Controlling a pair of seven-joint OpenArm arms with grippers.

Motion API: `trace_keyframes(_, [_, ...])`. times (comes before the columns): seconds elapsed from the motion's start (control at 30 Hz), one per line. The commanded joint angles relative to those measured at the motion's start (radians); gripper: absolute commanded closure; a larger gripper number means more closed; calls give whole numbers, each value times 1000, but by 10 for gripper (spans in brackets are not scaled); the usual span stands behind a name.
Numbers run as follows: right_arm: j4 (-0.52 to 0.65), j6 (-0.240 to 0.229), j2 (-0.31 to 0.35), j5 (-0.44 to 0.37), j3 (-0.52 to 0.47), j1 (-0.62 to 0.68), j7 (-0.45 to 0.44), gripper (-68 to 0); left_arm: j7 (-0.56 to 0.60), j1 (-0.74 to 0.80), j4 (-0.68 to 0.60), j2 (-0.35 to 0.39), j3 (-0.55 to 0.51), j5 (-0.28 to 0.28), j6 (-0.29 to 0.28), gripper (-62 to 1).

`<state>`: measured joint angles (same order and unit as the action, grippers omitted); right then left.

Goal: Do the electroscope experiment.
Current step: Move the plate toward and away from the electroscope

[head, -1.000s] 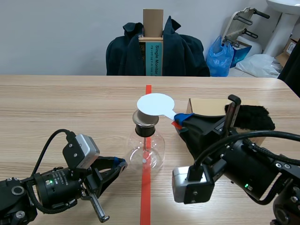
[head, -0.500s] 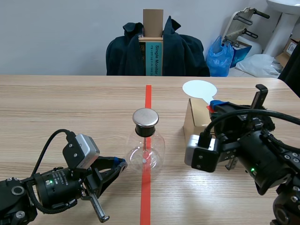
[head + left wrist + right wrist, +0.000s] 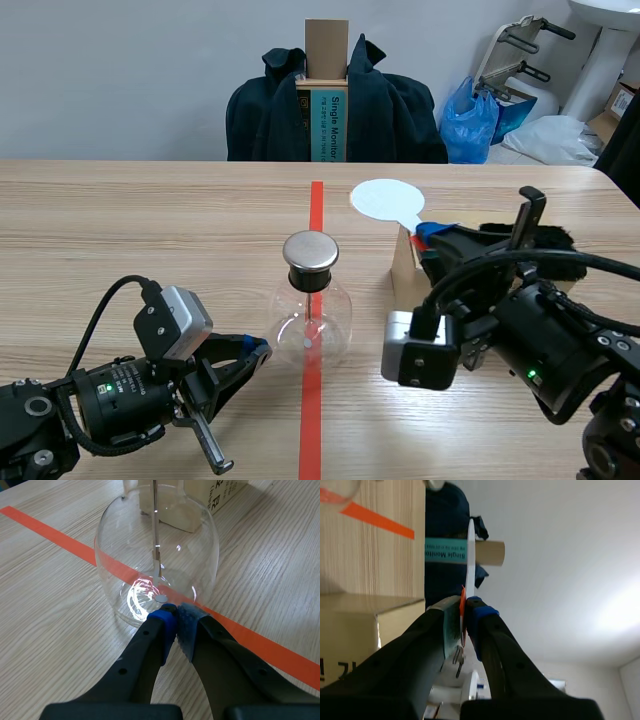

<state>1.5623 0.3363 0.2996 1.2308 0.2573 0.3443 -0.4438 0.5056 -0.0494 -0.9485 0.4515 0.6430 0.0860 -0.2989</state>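
The electroscope, a round glass flask (image 3: 311, 318) with a metal cap (image 3: 311, 252) and a thin rod inside, stands on the orange-red tape line at mid-table. My left gripper (image 3: 255, 350) lies low on the table with its fingers shut, tips right at the flask's base (image 3: 155, 555); in the left wrist view the gripper (image 3: 175, 625) holds nothing. My right gripper (image 3: 428, 238) is shut on the red handle of a white disc paddle (image 3: 385, 198), held in the air to the right of the cap and higher. The right wrist view shows the paddle (image 3: 470, 550) edge-on between the gripper's (image 3: 464, 617) pads.
A cardboard box (image 3: 404, 266) sits right of the flask, partly behind my right arm, with a black furry cloth (image 3: 555, 240) on it. Across the table a chair holds a dark jacket (image 3: 390, 110) and a tall box (image 3: 327, 95).
The right gripper carried the paddle from just above the metal cap out to the right over the cardboard box, then part of the way back toward the flask. The left arm stayed still.
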Motion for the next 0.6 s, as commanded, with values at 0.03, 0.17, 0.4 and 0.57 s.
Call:
trace_keyframes(0.03, [27, 14, 11, -3, -4, -10, -56, -8, 18, -3, -13, -7, -4, 8, -2, -19])
trace_keyframes(0.17, [27, 14, 11, -3, -4, -13, -153, -8, 18, -3, -13, -7, -4, 30, -2, -19])
trace_keyframes(0.4, [27, 14, 11, 0, -4, -14, -256, -8, 18, -3, -13, -8, -4, 34, -2, -19])
trace_keyframes(0.57, [27, 14, 11, 0, -4, -14, -287, -8, 18, -3, -13, -8, -4, 34, -2, -19])
